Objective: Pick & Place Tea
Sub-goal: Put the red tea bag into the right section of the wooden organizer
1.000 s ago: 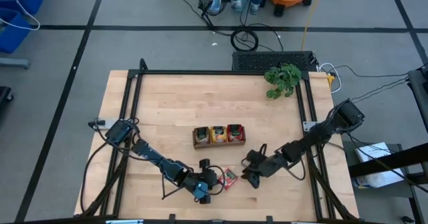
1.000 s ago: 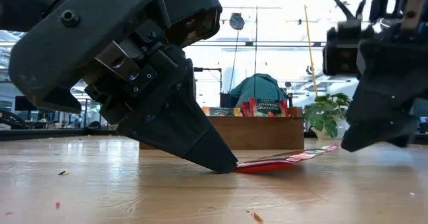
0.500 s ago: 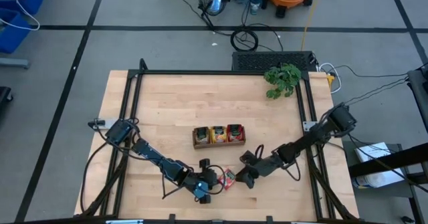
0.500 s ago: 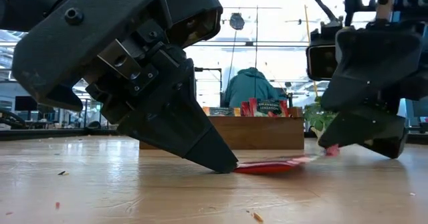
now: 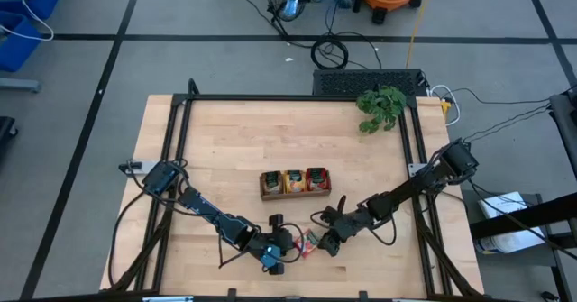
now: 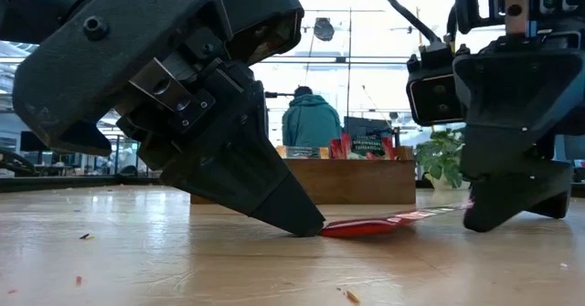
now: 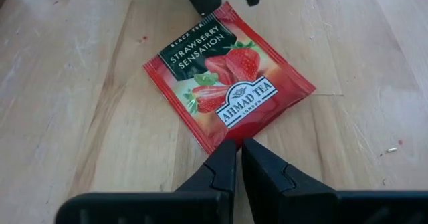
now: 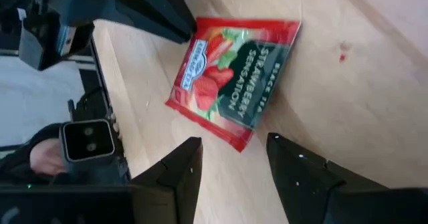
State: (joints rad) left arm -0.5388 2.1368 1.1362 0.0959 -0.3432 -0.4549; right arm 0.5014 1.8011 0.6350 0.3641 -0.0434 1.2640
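Where the flat red square strawberry tea sachet (image 7: 227,90) lies on the pale wooden table (image 5: 225,149), near its front edge, I log one corner under the left gripper (image 7: 239,158), whose fingers are pressed together on it. At the opposite corner my right gripper (image 8: 234,158) stands with fingers spread, straddling that corner. Behind both: long brown three-compartment wooden tray (image 5: 295,182), sachets upright inside.
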